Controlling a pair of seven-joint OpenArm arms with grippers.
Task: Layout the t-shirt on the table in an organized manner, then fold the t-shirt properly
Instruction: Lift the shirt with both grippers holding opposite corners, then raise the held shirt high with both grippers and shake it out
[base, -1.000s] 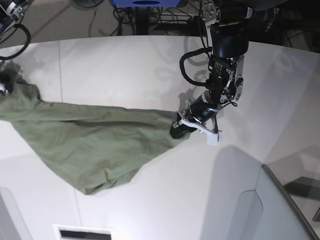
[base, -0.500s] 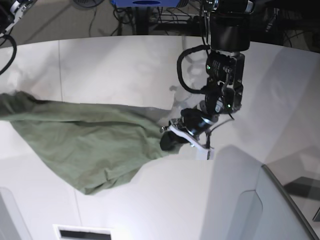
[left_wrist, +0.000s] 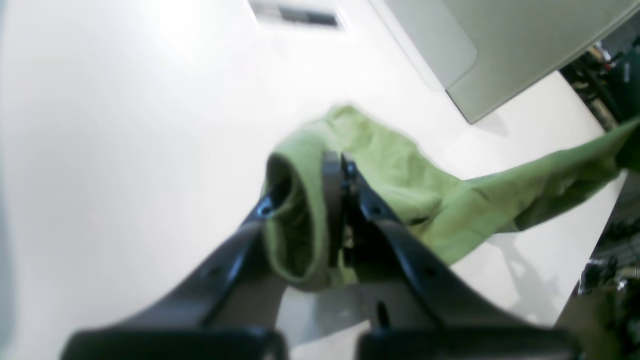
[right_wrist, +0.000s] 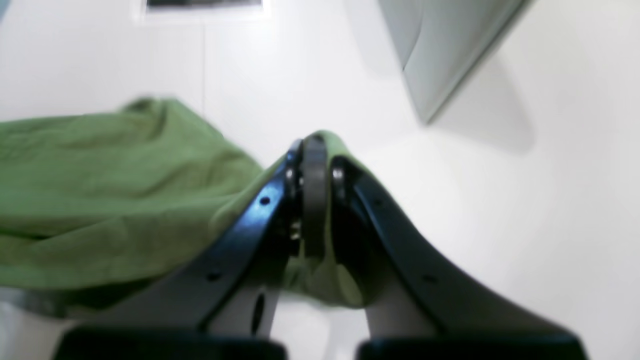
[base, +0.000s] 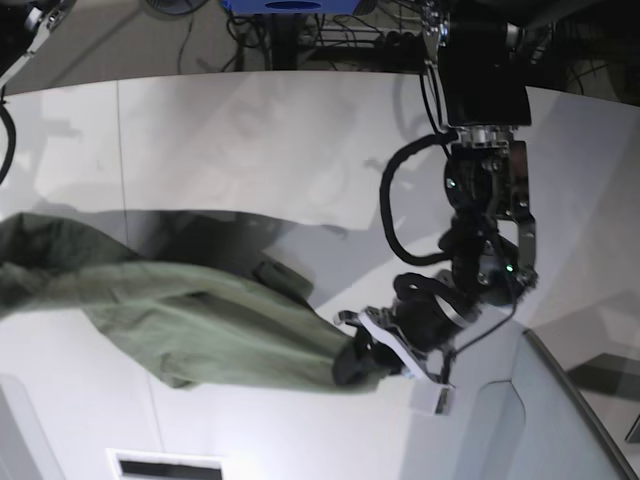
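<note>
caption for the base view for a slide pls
Left gripper shut on one end of the olive t-shirt, which stretches across the white table toward the frame's left edge.

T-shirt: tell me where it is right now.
In the base view the t-shirt stretches across the left and middle of the table, pinched at one end by the left gripper, near the grey panel.

Both wrist views are blurred. In the base view the t-shirt (base: 180, 320) runs off the left edge, the right gripper out of frame with it. The left gripper (base: 352, 366) fingertips are buried in cloth.
</note>
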